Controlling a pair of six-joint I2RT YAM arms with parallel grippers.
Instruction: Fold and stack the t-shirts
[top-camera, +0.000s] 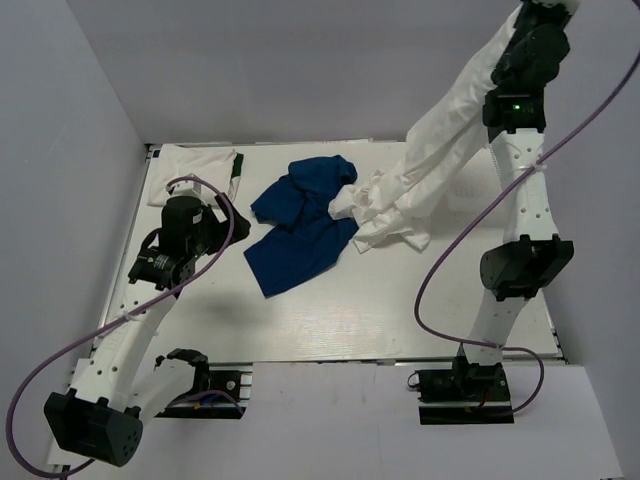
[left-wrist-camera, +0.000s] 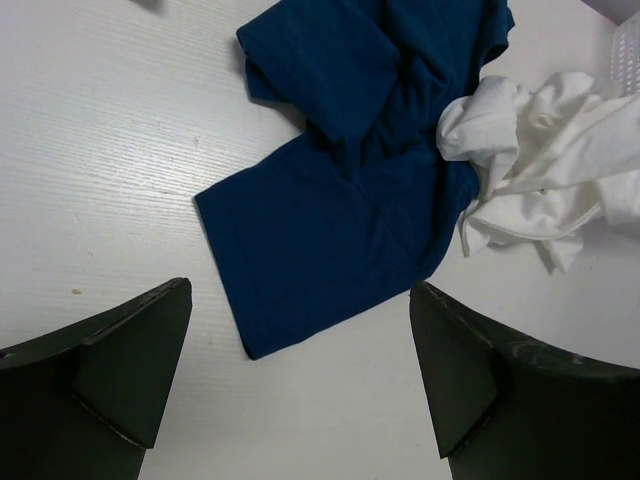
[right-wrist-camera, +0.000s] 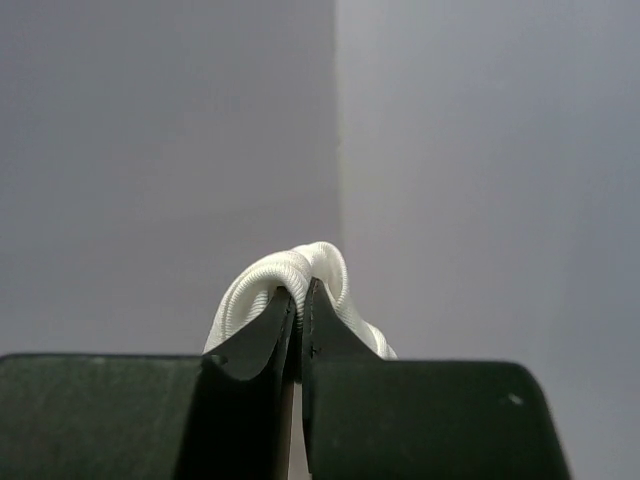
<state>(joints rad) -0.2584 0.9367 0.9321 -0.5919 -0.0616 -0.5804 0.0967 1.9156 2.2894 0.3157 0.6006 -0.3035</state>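
Jaws on R arm (top-camera: 527, 190) pinch white t-shirt (top-camera: 447, 135), hanging high; L jaws wide open over blue t-shirt (left-wrist-camera: 330, 250).

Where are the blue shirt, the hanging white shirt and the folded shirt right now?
blue shirt (top-camera: 300, 250), top view, on its flat lower body.
hanging white shirt (top-camera: 450, 140), top view, midway along the stretched cloth.
folded shirt (top-camera: 190, 162), top view, middle of its white top face.
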